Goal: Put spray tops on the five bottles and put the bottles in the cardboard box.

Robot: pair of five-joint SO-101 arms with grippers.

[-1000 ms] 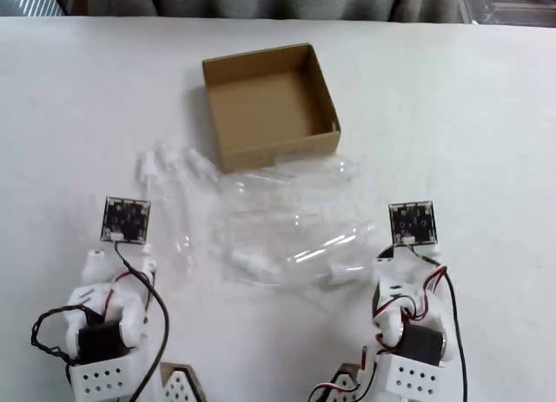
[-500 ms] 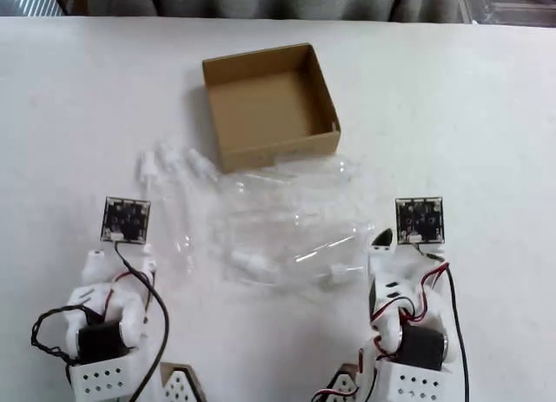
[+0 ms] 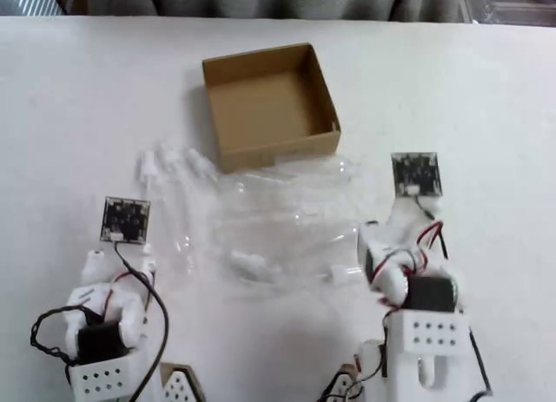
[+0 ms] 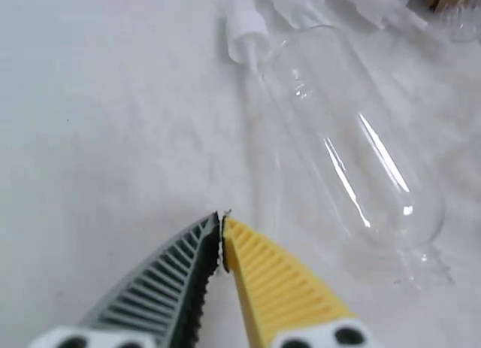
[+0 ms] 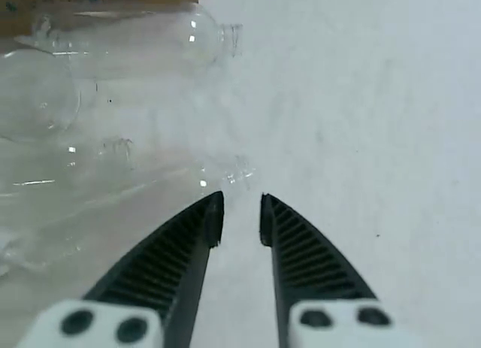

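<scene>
Near the clear bottles (image 3: pixel 291 233), wrist views show the left end effector (image 4: pixel 222 222) closed, the right end effector (image 5: pixel 240 213) slightly parted.

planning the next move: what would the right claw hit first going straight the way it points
Probably the open neck of a clear bottle lying just ahead of the right claw, whose tips are parted. Depth is unclear; it could pass over it to bare table.
</scene>
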